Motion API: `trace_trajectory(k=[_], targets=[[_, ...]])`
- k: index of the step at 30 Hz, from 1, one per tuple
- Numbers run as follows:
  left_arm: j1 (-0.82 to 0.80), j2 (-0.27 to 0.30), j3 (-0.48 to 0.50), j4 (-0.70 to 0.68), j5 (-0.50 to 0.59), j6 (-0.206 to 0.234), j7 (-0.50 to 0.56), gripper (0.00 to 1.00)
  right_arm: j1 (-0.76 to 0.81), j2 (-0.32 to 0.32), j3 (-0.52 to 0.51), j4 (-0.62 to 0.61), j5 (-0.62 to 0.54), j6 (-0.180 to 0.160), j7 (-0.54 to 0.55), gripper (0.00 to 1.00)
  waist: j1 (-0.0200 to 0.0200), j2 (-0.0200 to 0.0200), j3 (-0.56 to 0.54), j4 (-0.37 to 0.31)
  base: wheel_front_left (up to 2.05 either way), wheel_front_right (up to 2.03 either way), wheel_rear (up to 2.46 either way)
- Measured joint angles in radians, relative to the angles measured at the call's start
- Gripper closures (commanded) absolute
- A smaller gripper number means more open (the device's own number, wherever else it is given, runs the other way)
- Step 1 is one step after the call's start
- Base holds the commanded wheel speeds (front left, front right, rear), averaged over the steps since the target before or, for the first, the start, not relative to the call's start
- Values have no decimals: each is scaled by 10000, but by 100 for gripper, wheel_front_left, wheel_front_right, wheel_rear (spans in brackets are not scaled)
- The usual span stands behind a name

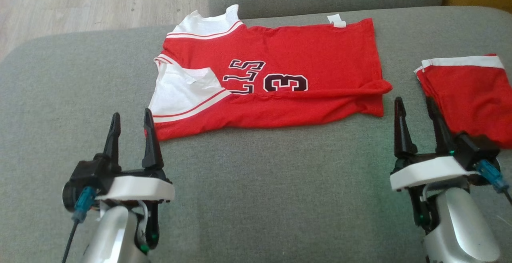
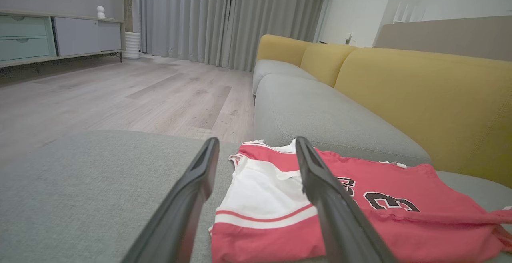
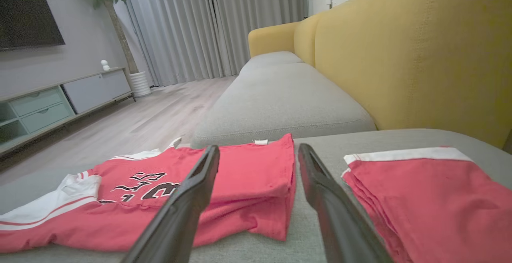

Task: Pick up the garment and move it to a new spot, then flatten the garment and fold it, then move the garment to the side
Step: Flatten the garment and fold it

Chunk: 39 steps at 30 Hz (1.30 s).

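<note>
A red jersey [image 1: 272, 83] lies folded across the middle of a grey sofa [image 1: 256, 199] seat. Its white-trimmed sleeves point toward the robot's left and its hem toward the right, with the black number and letters facing up. A small white tag [image 1: 337, 20] sticks out at the far edge.

The left tool [image 1: 132, 114] hangs just beside the jersey's near left corner, fingers spread and holding nothing. In the head view one fingertip overlaps that corner.

The right tool [image 1: 414, 100] hangs near the hem end, likewise spread and empty. It sits between the jersey and a second red piece [image 1: 468, 91] with a white band, folded at the sofa's right and partly cut off by the frame; it is perhaps a pair of shorts.

Yellow cushions [image 3: 400, 55] rise behind the seat, and a wood floor [image 1: 80, 3] lies beyond it.
</note>
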Motion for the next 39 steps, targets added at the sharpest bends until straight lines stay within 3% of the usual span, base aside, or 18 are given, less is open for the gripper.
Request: trace_trajectory(k=[9,18,25,31,32,33,39], targets=[[-523,-44,167,1122,564,-73,8,0,-45,35,238,-380,81,0,0,0,2,0,333,-199,0,0,0],[-1657,6,69,3340,637,290,1346,0,-329,35,391,-506,84,0,0,0,2,0,882,-492,0,0,0],[-2250,192,136,4433,665,713,1624,0,-492,35,554,-625,188,0,0,0,2,0,1219,-691,0,0,0],[-2697,249,-29,5026,692,575,2251,0,-542,35,568,-627,318,0,0,0,0,0,1370,-736,0,0,0],[-2777,261,-40,5093,692,504,2316,41,-568,35,570,-617,318,0,0,0,0,0,1384,-727,0,0,0],[-2844,263,-52,5141,692,453,2332,100,-601,35,575,-583,318,0,0,0,0,0,1390,-713,0,0,0],[-2919,186,-82,5152,621,360,1833,100,-793,35,410,230,234,0,314,0,1,0,1369,-577,0,0,0]])
